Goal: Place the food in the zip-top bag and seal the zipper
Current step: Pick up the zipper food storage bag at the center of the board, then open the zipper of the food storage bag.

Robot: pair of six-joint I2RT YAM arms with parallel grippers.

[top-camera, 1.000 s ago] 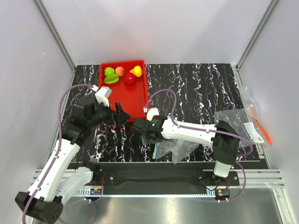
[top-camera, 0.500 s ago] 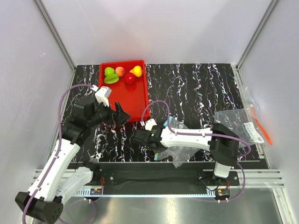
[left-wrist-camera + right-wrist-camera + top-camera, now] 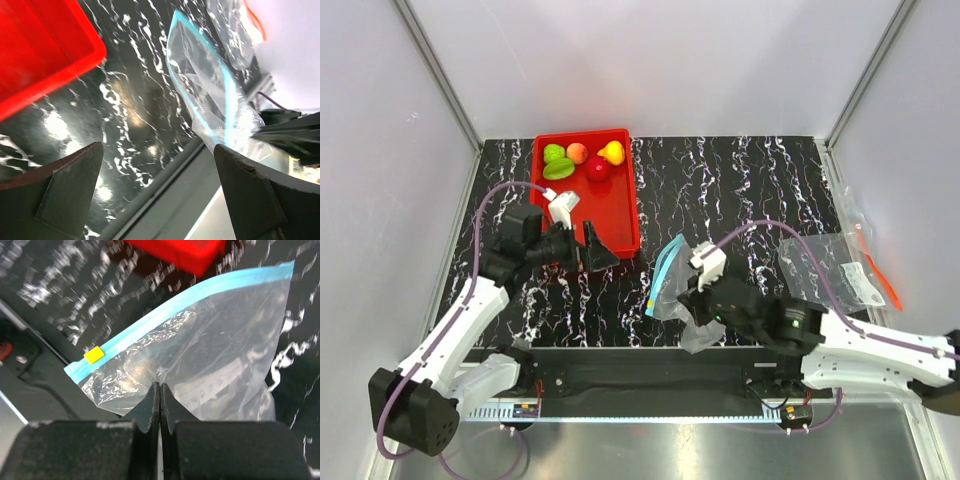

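Observation:
The food lies in the red tray (image 3: 620,215) at the back left: a yellow pear (image 3: 612,152), a red apple (image 3: 598,168), a peach (image 3: 577,152) and two green pieces (image 3: 557,162). My right gripper (image 3: 160,385) is shut on the clear zip-top bag (image 3: 215,365), pinching a fold below its light-blue zipper (image 3: 185,302), which carries a small yellow slider (image 3: 94,354). The bag (image 3: 672,288) hangs up off the table near the front edge. My left gripper (image 3: 603,250) stands open and holds nothing, just off the tray's near right corner, facing the bag (image 3: 210,95).
A second clear plastic sheet (image 3: 830,265) with an orange-red strip (image 3: 882,275) lies at the right edge of the black marbled table. The metal front rail (image 3: 165,200) runs along the table's front edge. White walls enclose the table on three sides.
My right gripper has shut on the bag and drawn back to the right, lifting it off the table. My left gripper has shifted right along the tray's front, still open.

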